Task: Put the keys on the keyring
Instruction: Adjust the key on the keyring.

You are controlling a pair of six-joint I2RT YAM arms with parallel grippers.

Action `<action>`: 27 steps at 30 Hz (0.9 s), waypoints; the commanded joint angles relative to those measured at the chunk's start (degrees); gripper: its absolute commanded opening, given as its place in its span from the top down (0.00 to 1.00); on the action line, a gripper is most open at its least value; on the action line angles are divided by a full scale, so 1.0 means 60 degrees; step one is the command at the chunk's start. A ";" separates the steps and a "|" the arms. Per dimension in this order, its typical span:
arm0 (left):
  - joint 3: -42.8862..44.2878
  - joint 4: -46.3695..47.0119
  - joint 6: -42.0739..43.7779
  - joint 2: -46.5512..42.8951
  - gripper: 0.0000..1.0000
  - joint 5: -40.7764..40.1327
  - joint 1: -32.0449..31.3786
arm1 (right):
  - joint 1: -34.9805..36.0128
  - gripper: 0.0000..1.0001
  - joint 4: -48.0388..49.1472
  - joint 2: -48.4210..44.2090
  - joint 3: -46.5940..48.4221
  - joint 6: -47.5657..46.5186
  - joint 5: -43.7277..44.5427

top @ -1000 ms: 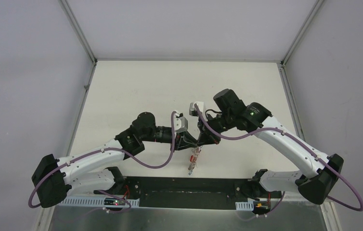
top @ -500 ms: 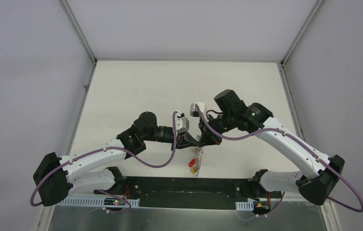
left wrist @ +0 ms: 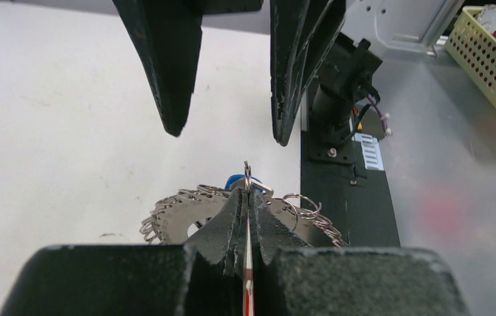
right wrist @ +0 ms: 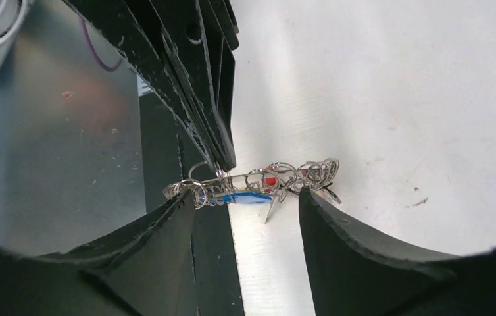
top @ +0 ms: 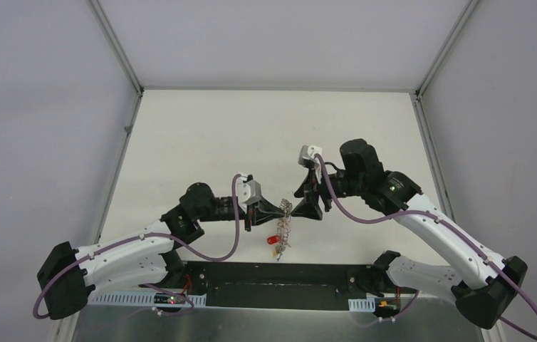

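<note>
The keyring [top: 283,226] hangs from the left gripper [top: 283,207] over the near middle of the desk [top: 201,142]. The right gripper [top: 297,205] sits just beside it, on its right.

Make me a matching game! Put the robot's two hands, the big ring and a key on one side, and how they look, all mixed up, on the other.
Column one:
1. left gripper
2. right gripper
3. keyring
4. key head by the left fingertips

Column two:
a. open
b. blue
c. pinched at its edge
d. shut

Pairs: 1-d, 2-a, 3-c, 4-b
</note>
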 commanded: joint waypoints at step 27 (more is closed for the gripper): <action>-0.0842 0.3579 -0.0042 -0.1247 1.00 0.0013 -0.0049 | -0.1125 0.65 0.5364 -0.0601 -0.2080 0.2335 -0.4491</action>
